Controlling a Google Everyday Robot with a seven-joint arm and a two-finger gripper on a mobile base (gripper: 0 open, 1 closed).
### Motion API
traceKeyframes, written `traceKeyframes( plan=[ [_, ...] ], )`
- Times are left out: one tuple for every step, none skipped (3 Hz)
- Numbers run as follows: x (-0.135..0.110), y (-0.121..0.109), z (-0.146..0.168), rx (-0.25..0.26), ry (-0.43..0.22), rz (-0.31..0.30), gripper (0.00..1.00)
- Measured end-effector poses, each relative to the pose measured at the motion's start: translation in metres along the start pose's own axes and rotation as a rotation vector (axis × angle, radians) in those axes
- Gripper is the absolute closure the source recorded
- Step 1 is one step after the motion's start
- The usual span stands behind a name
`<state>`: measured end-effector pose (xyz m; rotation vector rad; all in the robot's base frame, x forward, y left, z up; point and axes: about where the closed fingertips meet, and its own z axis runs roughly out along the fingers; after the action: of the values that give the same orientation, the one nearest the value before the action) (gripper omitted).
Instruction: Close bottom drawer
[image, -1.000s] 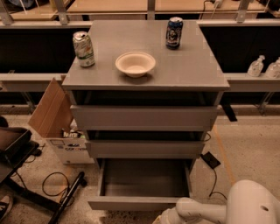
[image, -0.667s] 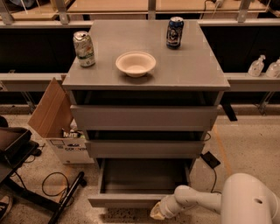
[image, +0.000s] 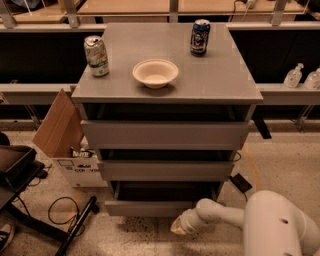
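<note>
Pushed well back toward the cabinet since a second ago, the bottom drawer now juts only a little past the two drawers above it. A narrow dark strip of its interior shows behind its plain grey front. The drawer is not yet flush.

The robot's white arm reaches in from the bulky white body at lower right. It runs leftward low over the speckled floor and bends downward at the wrist. The gripper, tan at its tip, sits just below and in front of the right half of the drawer front, nearer the cabinet than 0.7 s ago. It is clenched shut; whether it touches the front cannot be told.

Both the middle drawer and the top drawer stand slightly ajar, each with a dark gap above it.

On the grey cabinet top a pale paper bowl sits near the front centre. A green-and-white can stands upright to its left, and a dark blue can stands upright at the rear right.

An open cardboard box rests beside the cabinet's left side. A black cable loops on the floor nearby. Two clear bottles stand on the ledge at far right.
</note>
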<state>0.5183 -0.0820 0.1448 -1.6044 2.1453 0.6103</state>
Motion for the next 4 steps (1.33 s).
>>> traceKeyframes(
  plan=[
    [-0.025, -0.056, -0.008, 0.062, 0.012, -0.016, 1.0],
    [-0.039, -0.088, -0.019, 0.114, 0.005, -0.021, 1.0],
    [-0.039, -0.088, -0.019, 0.114, 0.005, -0.021, 1.0],
    [-0.032, -0.101, -0.008, 0.106, 0.023, -0.01, 1.0]
  ],
)
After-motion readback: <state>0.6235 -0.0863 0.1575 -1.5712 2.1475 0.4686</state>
